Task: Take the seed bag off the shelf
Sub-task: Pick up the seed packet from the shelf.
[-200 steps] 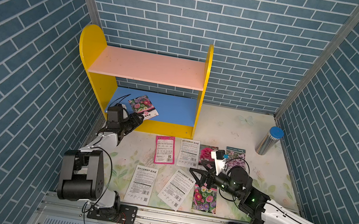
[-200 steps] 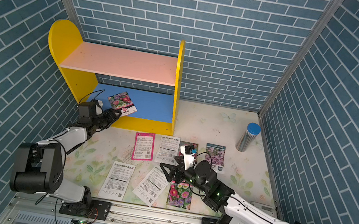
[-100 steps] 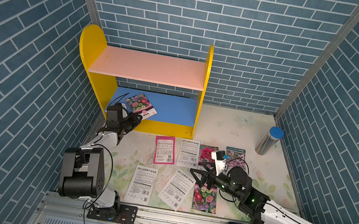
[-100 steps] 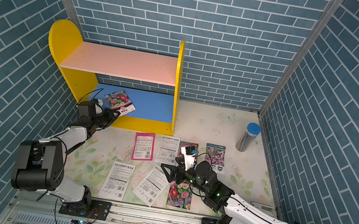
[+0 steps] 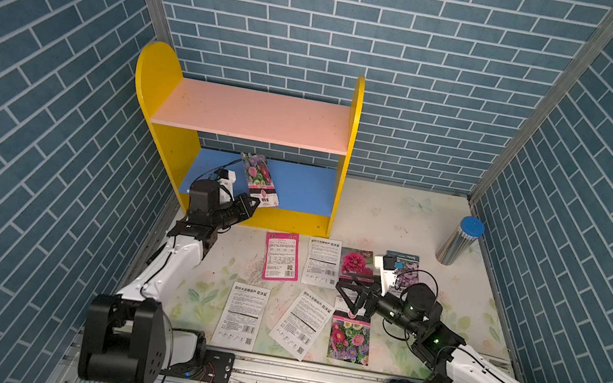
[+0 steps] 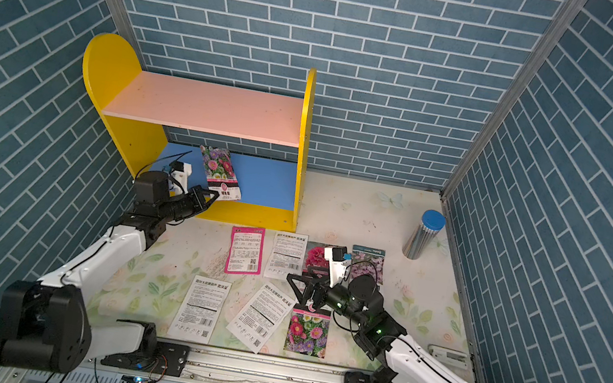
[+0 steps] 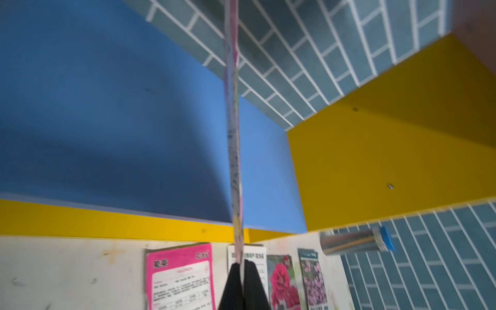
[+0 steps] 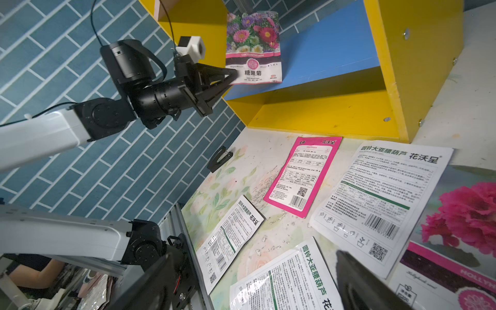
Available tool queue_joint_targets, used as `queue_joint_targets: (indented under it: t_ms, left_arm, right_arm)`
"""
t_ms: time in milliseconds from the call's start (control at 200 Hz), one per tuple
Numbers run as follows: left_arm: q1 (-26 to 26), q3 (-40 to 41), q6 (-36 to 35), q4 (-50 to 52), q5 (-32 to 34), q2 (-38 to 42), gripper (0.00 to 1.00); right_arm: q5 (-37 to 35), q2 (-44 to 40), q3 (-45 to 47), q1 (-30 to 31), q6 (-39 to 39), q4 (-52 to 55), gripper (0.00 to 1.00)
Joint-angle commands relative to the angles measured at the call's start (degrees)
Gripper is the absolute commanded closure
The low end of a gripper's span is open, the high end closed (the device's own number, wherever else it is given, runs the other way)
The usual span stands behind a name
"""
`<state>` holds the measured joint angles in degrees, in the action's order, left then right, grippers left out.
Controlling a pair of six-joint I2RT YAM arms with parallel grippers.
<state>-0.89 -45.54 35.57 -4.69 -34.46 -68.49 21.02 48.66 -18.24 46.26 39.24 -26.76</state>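
While the flower-printed paper seed bag (image 5: 259, 176) is held just above the front of the blue lower board (image 5: 305, 188) of the yellow-sided wooden shelf (image 5: 254, 116), my left pincer (image 5: 254, 204) is clamped on its near corner. My right pincer (image 5: 345, 297) hangs spread.

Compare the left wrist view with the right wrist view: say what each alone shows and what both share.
Left wrist only: the seed bag edge-on, pinched between the left fingers, plus the silver canister with a blue cap and a purple-flower packet. Right wrist only: the bag's printed flower front, the whole left arm, and a white packet near the rail. Both: the shelf's blue lower board, the pink packet and the red-flower packet.
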Motion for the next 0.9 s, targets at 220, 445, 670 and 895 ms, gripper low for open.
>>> queue_joint_targets:
  t_ms: [220,445,670,895]
  left_arm:
    - [-8.8,4.0,-10.9,8.3,-18.5,12.4,1.00]
    - [-15.8,6.7,-13.6,8.3,-26.6,18.6,1.00]
    - [-23.3,10.1,-8.2,2.2,-26.2,23.8,1.00]
    - [-32.2,10.7,-5.8,-0.1,-20.7,23.6,1.00]
  right_arm:
    - [18.6,-1.4,0.9,-9.2,8.1,-13.6,0.05]
    - [22.9,1.5,-0.8,-11.3,9.1,-17.2,0.04]
    - [25.9,3.8,-3.8,-11.4,10.7,-20.5,0.04]
    - [27.1,5.8,-6.4,-11.4,11.7,-22.6,0.08]
